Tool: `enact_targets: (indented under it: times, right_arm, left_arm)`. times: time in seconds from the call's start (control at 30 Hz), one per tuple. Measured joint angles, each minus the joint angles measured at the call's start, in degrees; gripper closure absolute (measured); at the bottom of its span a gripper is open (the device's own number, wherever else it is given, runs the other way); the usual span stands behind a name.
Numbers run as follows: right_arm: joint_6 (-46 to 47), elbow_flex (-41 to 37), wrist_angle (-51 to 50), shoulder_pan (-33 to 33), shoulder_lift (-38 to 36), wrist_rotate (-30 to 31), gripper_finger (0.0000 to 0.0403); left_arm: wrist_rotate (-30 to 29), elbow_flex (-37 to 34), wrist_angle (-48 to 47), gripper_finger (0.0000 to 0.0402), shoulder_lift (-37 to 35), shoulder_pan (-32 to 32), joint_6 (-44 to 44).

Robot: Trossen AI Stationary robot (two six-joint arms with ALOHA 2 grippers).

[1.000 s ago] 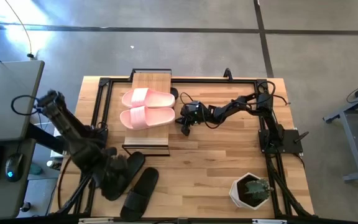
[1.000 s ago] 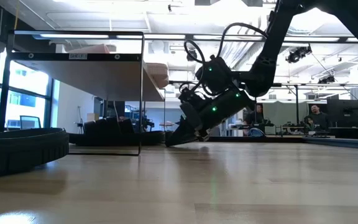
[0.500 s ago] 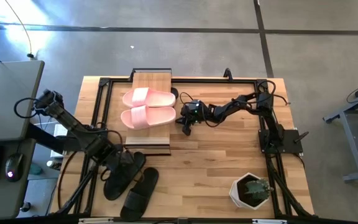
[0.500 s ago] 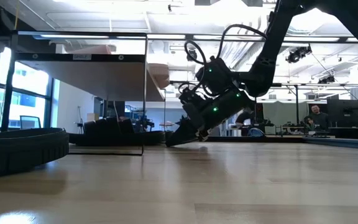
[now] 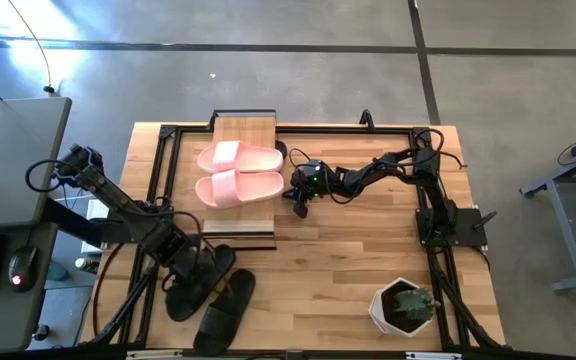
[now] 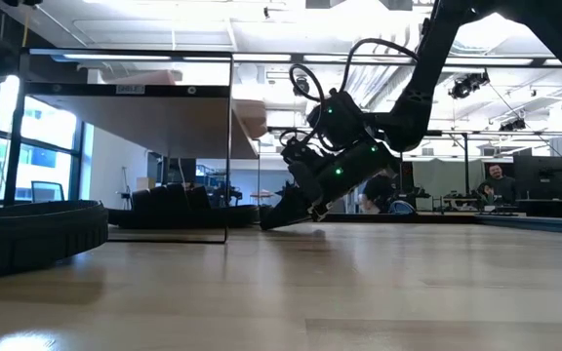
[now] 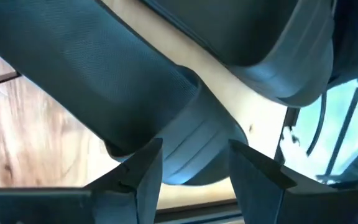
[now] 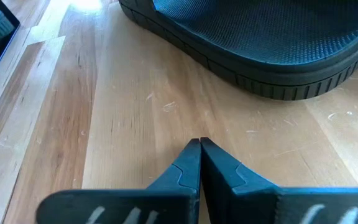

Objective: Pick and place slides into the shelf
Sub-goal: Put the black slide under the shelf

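L gripper (image 5: 190, 268) is sitting low at the front-left of the table (image 5: 338, 260), right over a black slide (image 5: 200, 280). In the L wrist view its fingers (image 7: 143, 177) are standing apart w/ the slide's edge (image 7: 185, 149) between them; can't tell if they're actually touching it. A 2nd black slide (image 5: 224, 310) is lying just beside the first, nearer the front edge.

Pink pair (image 5: 236, 173) is lying side by side on the shelf (image 5: 244, 128) plank, toes pointing L. Under the plank, in the low view, more dark slides (image 6: 169, 205) are showing, too dim to count.

R gripper (image 5: 299, 203) is resting tip-down on the table just R of the shelf, fingers (image 8: 188, 165) pressed together, holding nothing. In its wrist view a black slide (image 8: 260, 37) is lying close ahead on the wood, not touching the tips.

Potted plant (image 5: 405, 305) is sitting at the front-R corner, well apart from everything.
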Motion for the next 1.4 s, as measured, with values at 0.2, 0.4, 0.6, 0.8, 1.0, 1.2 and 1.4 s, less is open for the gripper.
enact_targets:
  times: [0.2,0.4,0.6,0.8,1.0,1.2,1.4]
  right_arm:
    - [0.0,0.0,0.0,0.0,0.0,0.1,0.0402]
    - [-0.2,0.0,-0.1,0.0,0.0,0.1,0.0402]
    - [-1.1,-0.1,0.0,0.0,0.0,0.1,0.0402]
    - [-1.1,-0.1,-0.3,0.0,0.0,0.1,0.0402]
    - [-1.5,-0.1,0.0,0.0,0.0,0.1,0.0402]
    - [-1.5,-0.1,0.0,0.0,0.0,0.2,0.0402]
    - [-1.5,-0.1,0.0,0.0,0.0,0.3,0.0402]
  left_arm:
    - [-0.3,0.0,-2.8,0.0236,0.4,-0.9,3.8]
    - [-0.5,0.0,-4.0,0.0236,0.4,-3.8,2.7]
    - [-4.6,0.1,-0.5,0.0236,1.5,-7.4,2.9]
    - [-2.4,0.1,-1.8,0.0236,5.4,-10.7,3.0]
    - [0.6,1.1,-0.8,0.0236,9.2,-14.2,-3.0]
    - [-2.8,3.2,-1.4,0.0236,11.7,-17.2,-12.9]
    - [-9.7,5.2,-3.2,0.0236,16.2,-21.0,-18.4]
